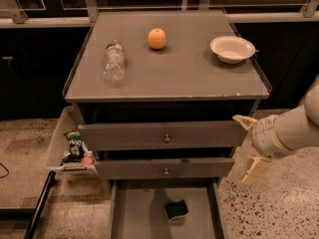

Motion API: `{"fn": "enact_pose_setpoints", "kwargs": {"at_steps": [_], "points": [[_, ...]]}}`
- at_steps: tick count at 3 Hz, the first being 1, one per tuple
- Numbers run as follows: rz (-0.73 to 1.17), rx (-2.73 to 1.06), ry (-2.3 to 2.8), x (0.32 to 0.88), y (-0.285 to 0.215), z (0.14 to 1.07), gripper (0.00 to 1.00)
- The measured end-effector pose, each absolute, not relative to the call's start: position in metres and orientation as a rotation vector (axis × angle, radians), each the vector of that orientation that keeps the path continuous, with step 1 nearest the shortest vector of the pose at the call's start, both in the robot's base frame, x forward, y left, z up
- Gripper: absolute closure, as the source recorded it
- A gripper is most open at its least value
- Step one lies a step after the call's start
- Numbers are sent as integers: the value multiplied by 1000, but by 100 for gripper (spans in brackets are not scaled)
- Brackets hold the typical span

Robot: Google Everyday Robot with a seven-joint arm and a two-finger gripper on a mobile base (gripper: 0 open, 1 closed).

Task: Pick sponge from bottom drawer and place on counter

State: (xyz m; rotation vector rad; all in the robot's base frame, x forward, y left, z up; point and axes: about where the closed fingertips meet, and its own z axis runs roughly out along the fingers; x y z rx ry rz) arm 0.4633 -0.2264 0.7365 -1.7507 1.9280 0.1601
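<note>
The sponge [176,210], dark green on top with a yellow edge, lies on the floor of the open bottom drawer [137,214], right of its middle. My gripper [247,145] hangs to the right of the cabinet, level with the two knobbed drawers, above and to the right of the sponge. It is open, with one cream finger [242,120] up and the other down, and holds nothing. The grey counter [174,73] tops the cabinet.
On the counter lie a clear plastic bottle [113,62] at the left, an orange [157,38] at the back and a white bowl [232,49] at the right. A bin [59,148] with a green snack bag [75,142] hangs at the cabinet's left. Speckled floor surrounds it.
</note>
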Motion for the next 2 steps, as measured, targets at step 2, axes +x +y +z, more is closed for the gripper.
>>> {"fn": "enact_pose_setpoints", "kwargs": {"at_steps": [2], "points": [[195,-1717,1953,465,-229,718,0]]}}
